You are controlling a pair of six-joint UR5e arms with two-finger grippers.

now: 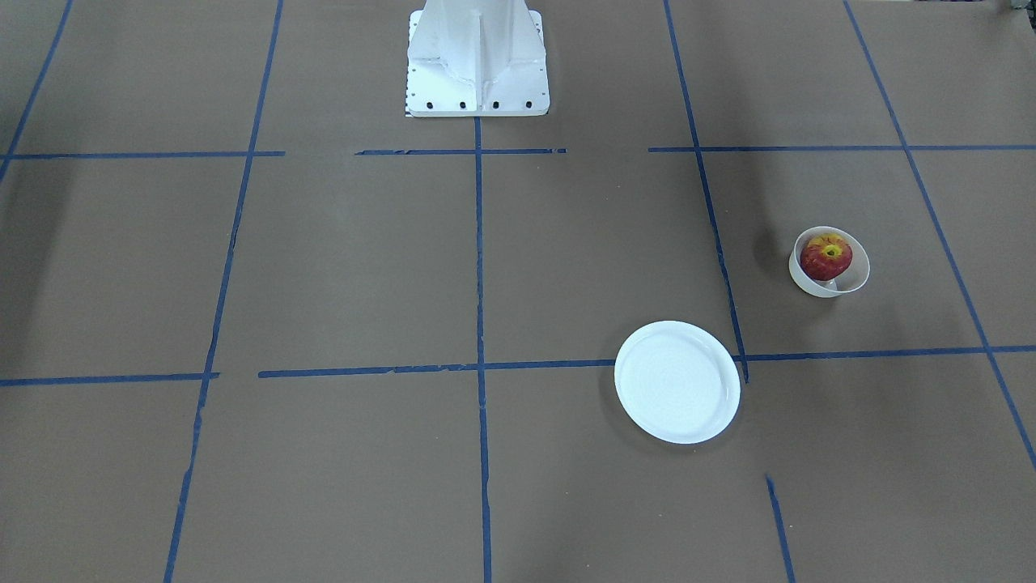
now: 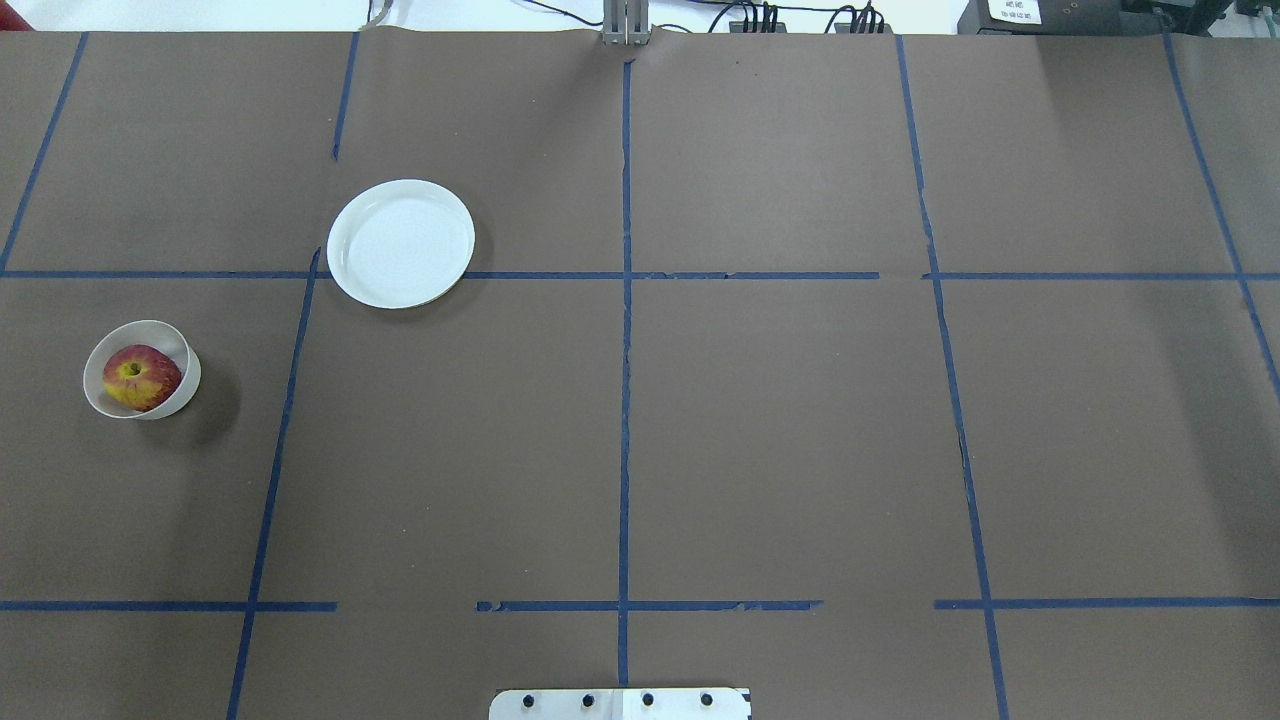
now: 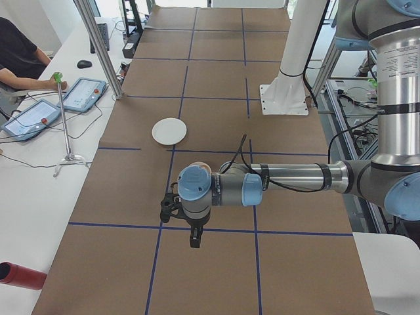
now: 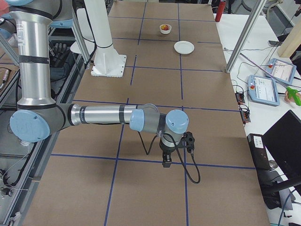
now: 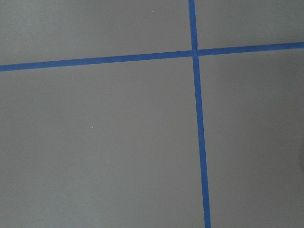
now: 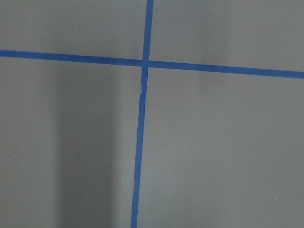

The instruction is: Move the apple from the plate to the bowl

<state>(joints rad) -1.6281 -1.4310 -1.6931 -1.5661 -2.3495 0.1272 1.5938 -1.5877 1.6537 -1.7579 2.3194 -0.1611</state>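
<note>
The red and yellow apple (image 1: 825, 257) lies inside the small cream bowl (image 1: 859, 274), stem dimple up; in the overhead view the apple (image 2: 141, 377) and bowl (image 2: 188, 382) sit at the far left. The flat white plate (image 1: 677, 381) is bare; it lies up and to the right of the bowl in the overhead view (image 2: 400, 243). My left gripper (image 3: 195, 241) shows only in the exterior left view, hanging over bare table, apart from both dishes. My right gripper (image 4: 167, 163) shows only in the exterior right view, far from the bowl (image 4: 165, 28). I cannot tell whether either is open or shut.
The white robot base (image 1: 477, 61) stands at the table's middle edge. Blue tape lines (image 2: 625, 350) grid the brown table. Beside the table are a metal post (image 3: 98, 46), tablets (image 3: 82, 94), a seated person and a red cylinder (image 3: 20, 275).
</note>
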